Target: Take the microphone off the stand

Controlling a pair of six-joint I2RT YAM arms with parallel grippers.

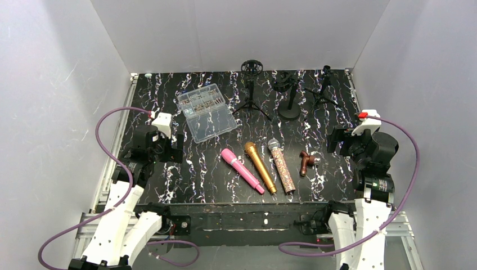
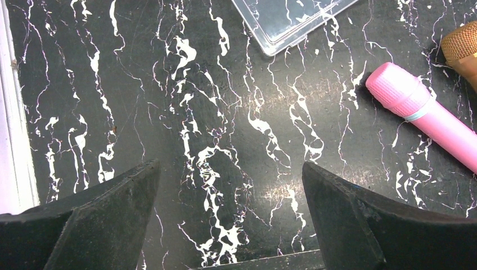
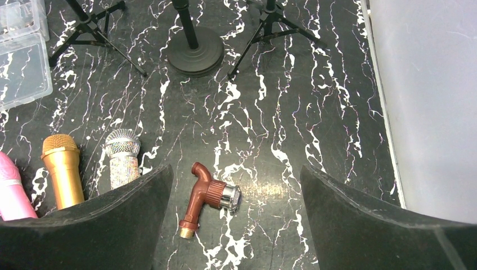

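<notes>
1. Logged left fingers (image 2: 101, 214) spread wide, nothing between, over bare table (image 2: 225, 112). Right fingers (image 3: 101, 225) likewise spread and empty.
2. From left wrist: pink microphone (image 2: 416, 109) at 2 o'clock, corner of clear box (image 2: 292, 22) at 12.
3. From right wrist: brown fitting (image 3: 205, 197) just ahead between the tips. Glitter microphone (image 3: 124, 157) and gold microphone (image 3: 63, 169) at 9 to 10.
4. Overhead: all three microphones flat on the table, side by side, heads toward 11. At 12, round-base stand (image 3: 194, 48) between left tripod stand (image 1: 251, 95) and right tripod stand (image 1: 323, 90). Holders apparently vacant; no microphone found seated.
5. Judged rigid and head-heavy. Smooth pink and gold barrels likely slick, glitter one grippier. Best taken mid-barrel, just below the head.
6. Judged tripods light and tippy; worth bracing with the other arm during any pull.
</notes>
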